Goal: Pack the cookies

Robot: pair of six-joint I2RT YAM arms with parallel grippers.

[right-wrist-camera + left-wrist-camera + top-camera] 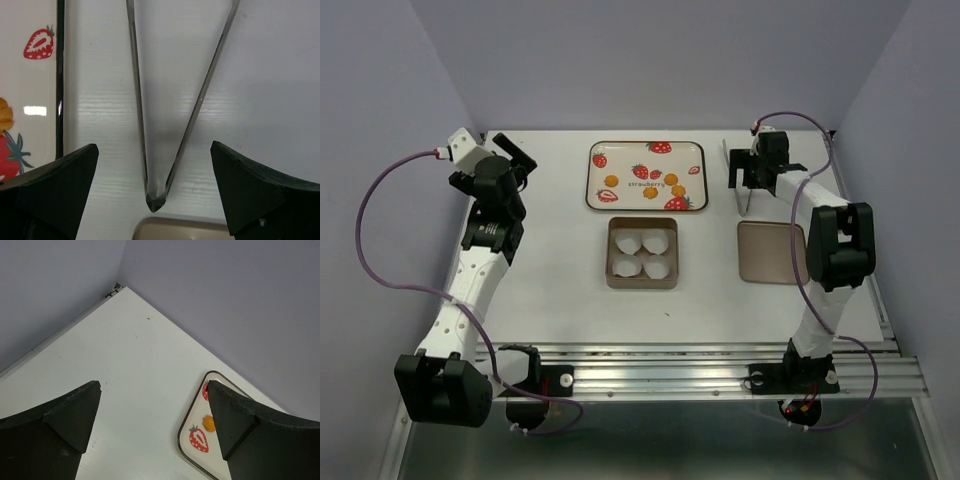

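Four small orange cookies lie on a strawberry-printed tray [645, 150]: one at the left [611, 180], three near the middle [671, 179]. A brown square tin [610, 254] with four white paper cups sits in front of the tray. Metal tongs [747, 206] lie right of the tray. My right gripper [744, 180] is open and hovers over the tongs, whose hinge [156, 200] lies between the open jaws [154, 147]. My left gripper [523, 160] is open and empty at the far left, above bare table [154, 385]. One cookie [209, 423] shows beside its right finger.
The tin's flat brown lid [772, 252] lies right of the tin, just in front of the tongs; its edge shows in the right wrist view [185, 231]. The tray's edge [60, 75] is left of the tongs. Purple walls close off the back and sides.
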